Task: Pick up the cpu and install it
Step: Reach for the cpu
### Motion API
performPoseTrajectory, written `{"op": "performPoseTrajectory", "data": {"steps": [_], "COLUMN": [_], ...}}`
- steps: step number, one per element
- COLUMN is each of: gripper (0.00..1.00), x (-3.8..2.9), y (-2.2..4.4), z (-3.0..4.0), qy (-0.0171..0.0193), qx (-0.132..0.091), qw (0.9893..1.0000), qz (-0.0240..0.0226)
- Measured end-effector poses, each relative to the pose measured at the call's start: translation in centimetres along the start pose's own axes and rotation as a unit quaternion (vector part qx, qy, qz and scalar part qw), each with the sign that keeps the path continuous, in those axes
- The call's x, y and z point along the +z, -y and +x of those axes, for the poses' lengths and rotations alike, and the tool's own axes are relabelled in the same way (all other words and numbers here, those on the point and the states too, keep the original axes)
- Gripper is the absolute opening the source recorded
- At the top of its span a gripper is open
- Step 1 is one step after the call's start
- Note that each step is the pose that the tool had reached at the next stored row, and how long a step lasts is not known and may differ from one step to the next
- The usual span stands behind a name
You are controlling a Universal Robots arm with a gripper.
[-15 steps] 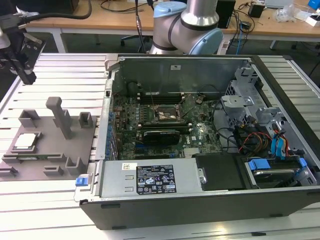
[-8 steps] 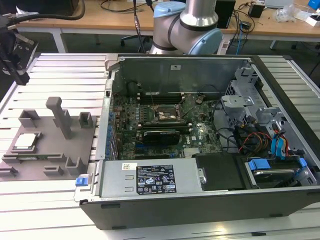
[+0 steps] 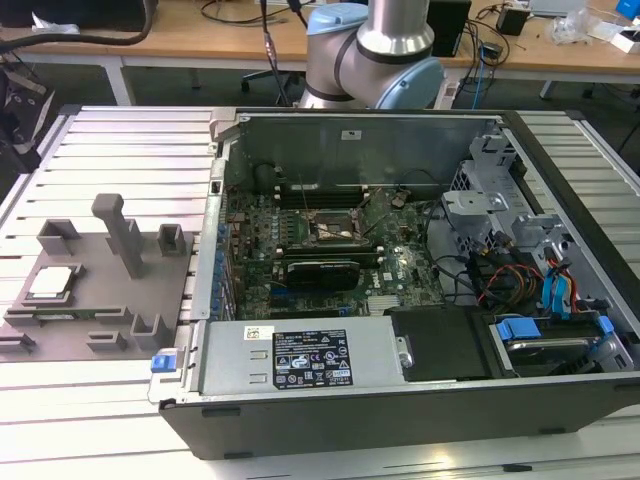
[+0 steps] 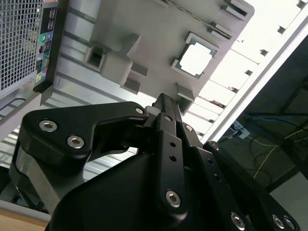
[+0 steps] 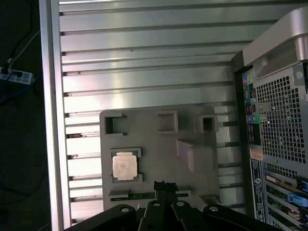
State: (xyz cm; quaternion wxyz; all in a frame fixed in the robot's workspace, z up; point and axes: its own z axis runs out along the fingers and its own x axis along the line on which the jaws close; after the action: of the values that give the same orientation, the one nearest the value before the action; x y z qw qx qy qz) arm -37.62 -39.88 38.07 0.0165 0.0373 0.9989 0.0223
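The cpu, a thin square chip with a pale metal top, lies in a recess of the grey holder plate on the exterior view's left. Both wrist views show it from well above: the cpu and the cpu sit flat in that recess. My gripper hangs high over the holder plate, apart from the chip. Its black fingers are pressed together, shut on nothing. The motherboard's socket frame sits in the middle of the open computer case.
The holder plate has a tall grey post and several raised blocks. A black card lies below the socket. Drive cages and cables fill the case's right side. The ribbed metal table surrounds everything; the arm's base stands behind the case.
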Motion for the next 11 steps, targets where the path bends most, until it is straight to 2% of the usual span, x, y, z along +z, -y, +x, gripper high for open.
{"op": "performPoseTrajectory", "data": {"steps": [4,7,11], "gripper": [0.11,0.11,0.11], "x": [0.60,1.35,2.13], "y": [0.06,0.14,0.21], "z": [0.47,1.11,1.55], "qy": [0.0000,0.0001,0.0000], "qx": [0.000,0.000,0.000], "qw": [1.0000,1.0000,1.0000], "qz": [0.0000,0.0000,0.0000]}}
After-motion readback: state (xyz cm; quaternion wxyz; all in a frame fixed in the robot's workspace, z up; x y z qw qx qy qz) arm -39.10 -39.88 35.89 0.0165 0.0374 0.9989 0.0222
